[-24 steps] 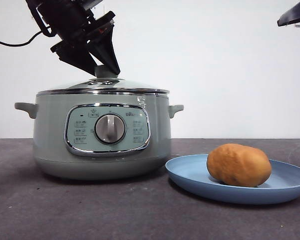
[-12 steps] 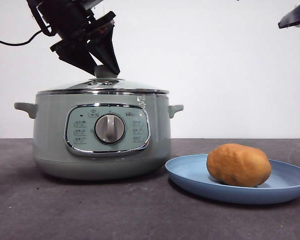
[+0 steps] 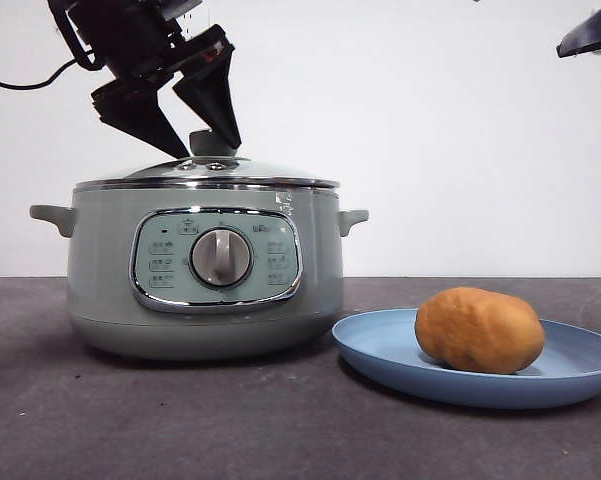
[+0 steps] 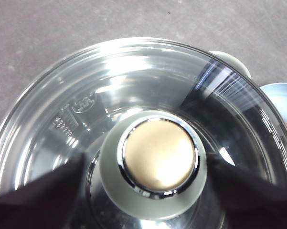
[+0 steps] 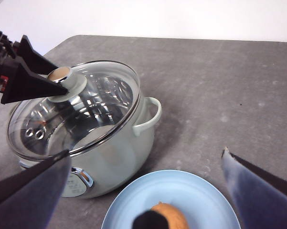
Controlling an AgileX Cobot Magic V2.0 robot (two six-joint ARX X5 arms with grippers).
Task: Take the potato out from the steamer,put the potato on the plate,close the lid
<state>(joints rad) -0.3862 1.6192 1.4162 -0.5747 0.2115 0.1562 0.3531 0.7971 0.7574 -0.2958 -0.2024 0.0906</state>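
The pale green steamer (image 3: pixel 110 290) stands at the left with the glass lid (image 3: pixel 205 172) resting on it. My left gripper (image 3: pixel 212 150) is just above the lid, its jaws open on either side of the green knob (image 3: pixel 212 140) and apart from it. In the left wrist view the knob (image 4: pixel 158 157) sits between the spread jaws of the left gripper (image 4: pixel 145 162). The potato (image 3: pixel 478 330) lies on the light-blue plate (image 3: pixel 380 345) at the right. My right gripper (image 5: pixel 145 153) is open and empty, high above the plate (image 5: pixel 205 191); it is a black tip in the front view (image 3: pixel 590 32).
The steamer's side handle (image 3: pixel 352 218) points toward the plate. A black cable (image 3: pixel 20 85) hangs at the upper left. Dark grey table (image 3: pixel 180 420) in front.
My left gripper's jaws have spread open off the lid knob. The lid stays on the steamer. The potato, plate and right arm have not moved.
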